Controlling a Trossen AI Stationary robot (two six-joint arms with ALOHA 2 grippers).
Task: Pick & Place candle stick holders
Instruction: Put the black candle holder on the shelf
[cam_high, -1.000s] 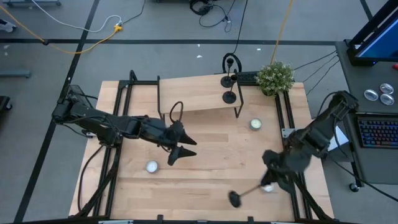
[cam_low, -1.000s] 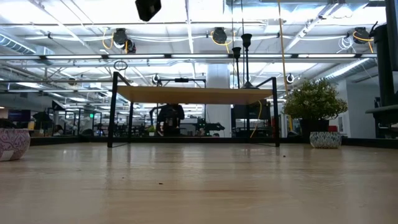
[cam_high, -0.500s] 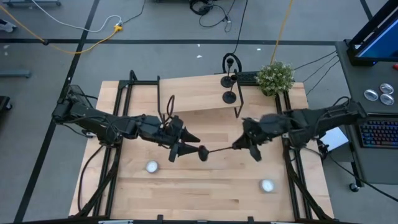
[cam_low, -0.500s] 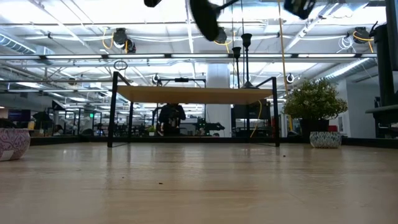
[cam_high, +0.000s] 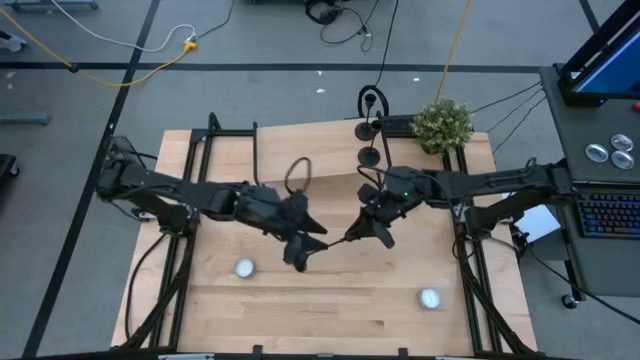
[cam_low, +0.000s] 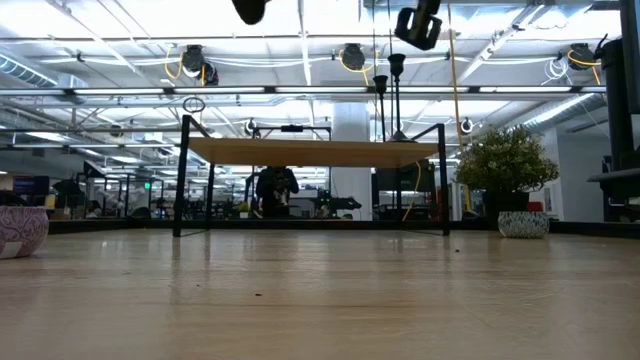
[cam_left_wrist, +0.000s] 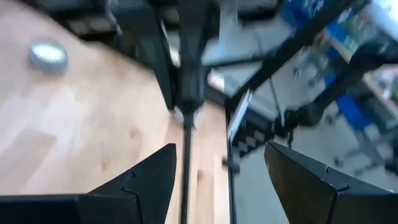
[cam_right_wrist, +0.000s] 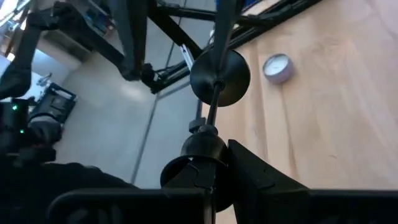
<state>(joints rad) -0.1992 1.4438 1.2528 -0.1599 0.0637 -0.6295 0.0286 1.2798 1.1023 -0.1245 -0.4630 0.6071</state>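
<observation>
Matte-black candle stick holder with a thin stem and round disc base hangs tilted above the pale wooden surface, mid-span between both arms, apparently for a handover. Right gripper is clamped tight on its cup end; left gripper stands wide apart around the base end, gripping nothing yet. Two more holders stand on the raised shelf. White tealights lie well apart below, leaving open room.

Grey floor w/ yellow cable; desk w/ keyboard at right; ceiling strip lights; potted plant at surface's far edge.
</observation>
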